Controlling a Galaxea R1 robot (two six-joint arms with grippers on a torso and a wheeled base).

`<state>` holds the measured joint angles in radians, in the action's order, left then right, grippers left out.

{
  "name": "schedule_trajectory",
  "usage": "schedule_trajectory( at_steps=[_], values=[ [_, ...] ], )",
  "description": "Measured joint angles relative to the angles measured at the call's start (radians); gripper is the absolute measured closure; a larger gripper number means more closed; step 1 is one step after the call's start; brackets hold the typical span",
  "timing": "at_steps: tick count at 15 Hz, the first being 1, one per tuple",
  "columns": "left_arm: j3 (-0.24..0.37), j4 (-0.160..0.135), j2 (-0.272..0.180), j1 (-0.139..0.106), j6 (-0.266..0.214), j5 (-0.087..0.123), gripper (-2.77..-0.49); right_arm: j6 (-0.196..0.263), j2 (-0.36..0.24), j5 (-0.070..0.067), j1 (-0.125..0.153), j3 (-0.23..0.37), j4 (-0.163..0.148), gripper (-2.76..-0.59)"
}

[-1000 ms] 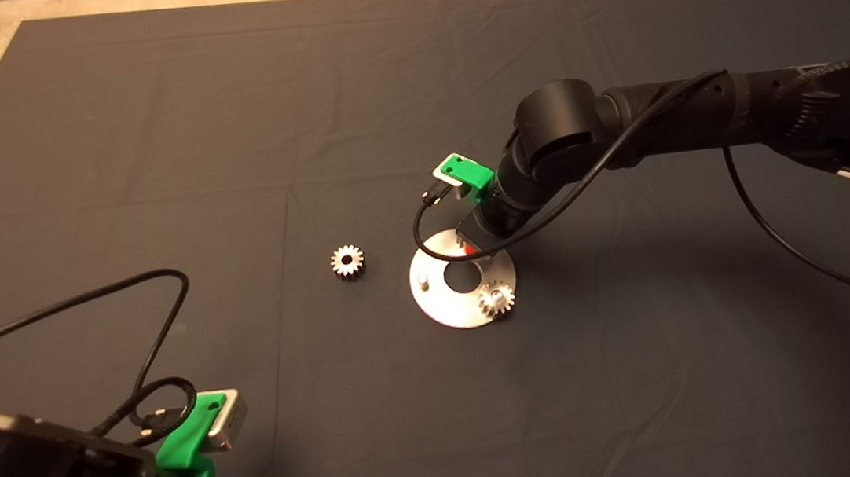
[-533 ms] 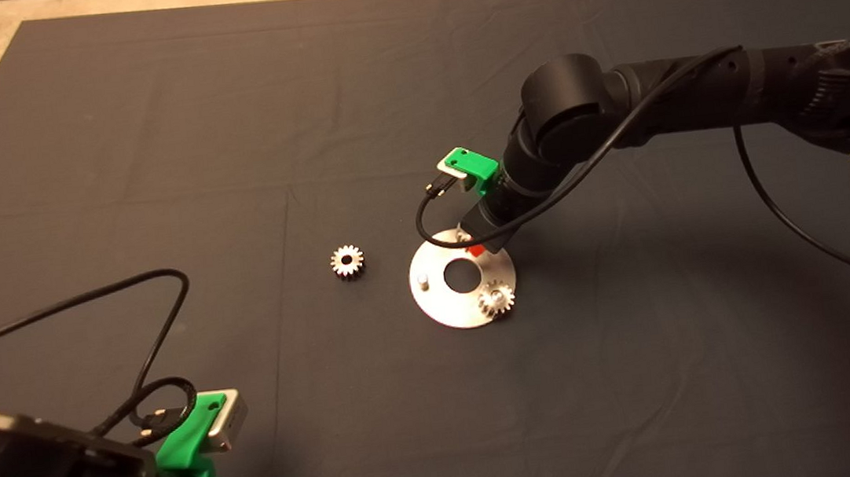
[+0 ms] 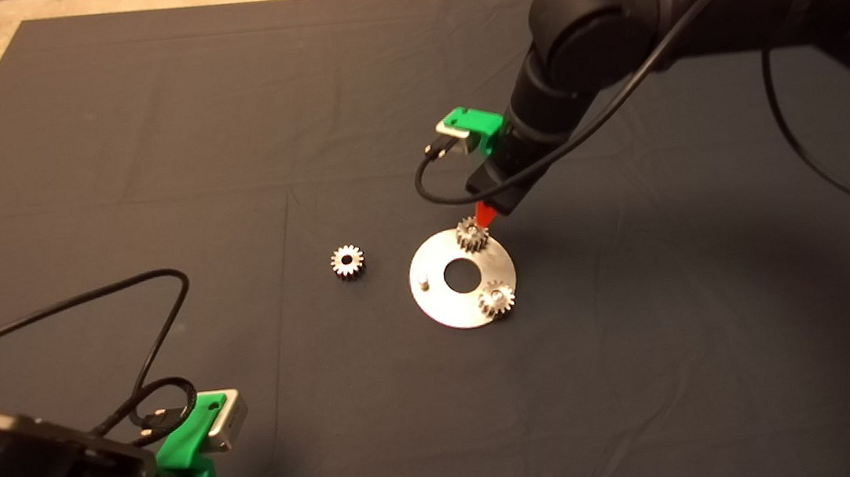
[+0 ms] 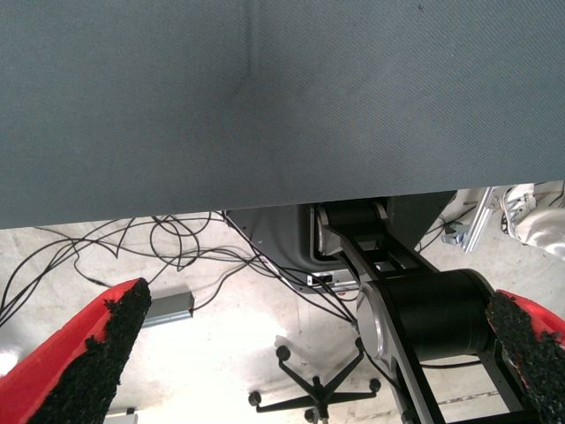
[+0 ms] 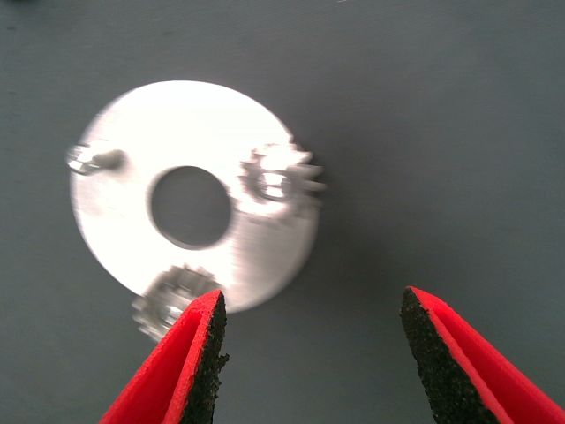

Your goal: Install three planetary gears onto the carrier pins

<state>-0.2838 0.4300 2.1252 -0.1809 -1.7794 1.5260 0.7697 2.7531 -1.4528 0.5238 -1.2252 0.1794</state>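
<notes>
Hovering near the disc [image 3: 448, 307] rim, right gripper [image 5: 309, 353] partly open, seemingly empty; broad bare mat [image 3: 146, 141] around.

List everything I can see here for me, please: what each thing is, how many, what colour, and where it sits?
planetary gears: three, silvery-grey; one on the far side of the disc, one on its near-right side, one loose on the mat left of the disc.
disc: one, shiny metal with a large centre hole, mid-mat.
carrier pins: one bare stud showing, on the disc's left side.
mat: one, dark, covering the table.
cables: black, attached to the arms.
right gripper: green with red fingers, partly open, above the disc's far edge.
left gripper: red fingers open, parked at the near left.
</notes>
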Motion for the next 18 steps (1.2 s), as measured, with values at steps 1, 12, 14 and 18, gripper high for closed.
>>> schedule_trajectory(
  at_steps=[1,12,14,18],
  values=[
    [0.0,0.0,0.0,0.0,0.0,0.0,-2.77,-0.007,-0.027,-0.037,0.015,0.02,-0.006,-1.44],
    [-0.001,-0.013,0.008,-0.03,0.04,0.0,-2.77,0.018,-0.759,-0.077,0.075,0.787,-0.243,-1.44],
    [-0.011,-0.04,0.015,-0.039,0.08,0.001,-2.77,0.032,-0.827,-0.08,0.101,0.825,-0.273,-1.44],
    [-0.183,-0.052,0.07,-0.053,0.292,0.001,-2.77,0.041,-0.869,-0.078,0.108,0.862,-0.305,-1.44]
  ],
)
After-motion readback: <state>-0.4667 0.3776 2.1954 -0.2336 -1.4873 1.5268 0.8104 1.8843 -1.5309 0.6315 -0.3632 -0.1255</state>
